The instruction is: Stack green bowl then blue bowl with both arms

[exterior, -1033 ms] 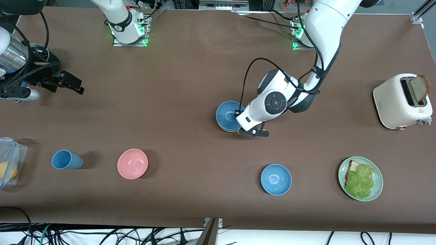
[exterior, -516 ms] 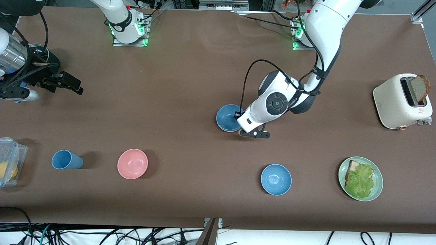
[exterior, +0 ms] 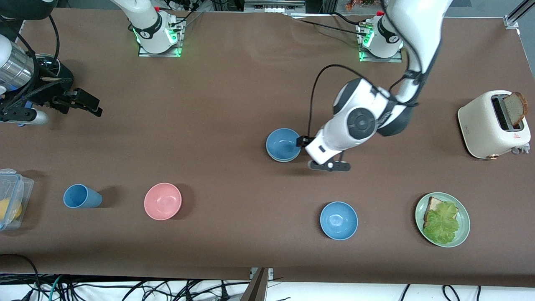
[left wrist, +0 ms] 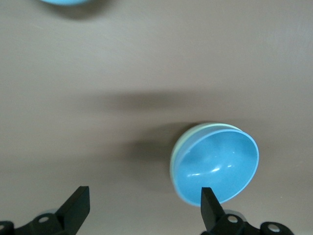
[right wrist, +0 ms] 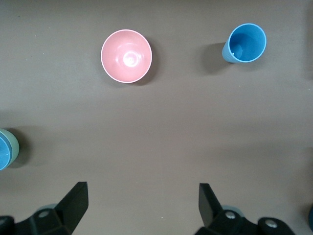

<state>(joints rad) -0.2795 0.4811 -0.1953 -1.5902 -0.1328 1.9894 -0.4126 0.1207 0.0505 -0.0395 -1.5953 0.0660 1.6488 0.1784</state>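
The left gripper [left wrist: 142, 210] is hovering with its jaws spread wide and empty, just beside the blue bowl [exterior: 283, 144], on the side toward the left arm's end of the table. That bowl is sitting nested in the green bowl [left wrist: 182, 147], whose pale rim is showing beneath it, near the table's middle. The right gripper [right wrist: 142, 208] is waiting, open and empty, over bare table at its own end, well apart from the stack.

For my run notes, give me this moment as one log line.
blue bowl: nested in green bowl | left pincer: open, beside the stack, empty | right pincer: open, waiting at its table end
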